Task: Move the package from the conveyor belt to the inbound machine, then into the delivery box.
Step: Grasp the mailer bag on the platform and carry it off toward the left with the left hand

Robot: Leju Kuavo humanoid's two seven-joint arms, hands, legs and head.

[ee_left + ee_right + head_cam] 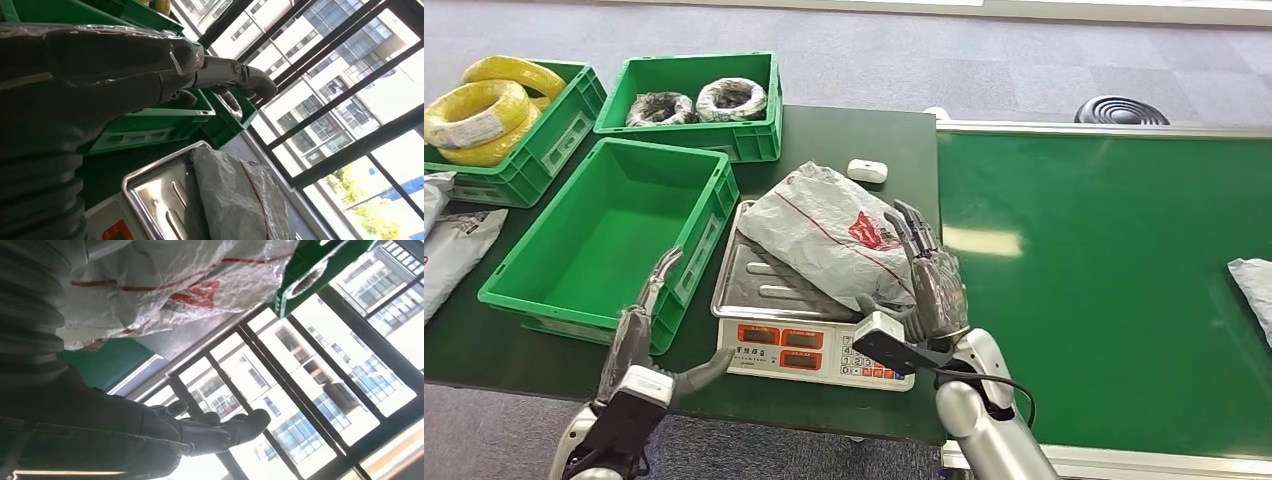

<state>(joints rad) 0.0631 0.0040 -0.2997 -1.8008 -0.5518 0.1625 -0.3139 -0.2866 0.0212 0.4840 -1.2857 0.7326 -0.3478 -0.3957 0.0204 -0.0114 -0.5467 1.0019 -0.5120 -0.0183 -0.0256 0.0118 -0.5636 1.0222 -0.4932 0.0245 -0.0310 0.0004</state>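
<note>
Package (235, 200) lies on steel tray (150, 190) — left robot hand (150, 75) seemingly empty.

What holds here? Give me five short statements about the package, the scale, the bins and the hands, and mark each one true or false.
1. The grey package lies on the scale's metal tray. True.
2. The green bin nearest the scale holds a package. False: it is empty.
3. The right hand is at the package's side, fingers extended. True.
4. The left hand grips the package. False: it is open, beside the empty bin, apart from the package.
5. Yellow coils sit on the conveyor belt. False: they lie in a far green bin; the belt carries another package at its right edge.
</note>
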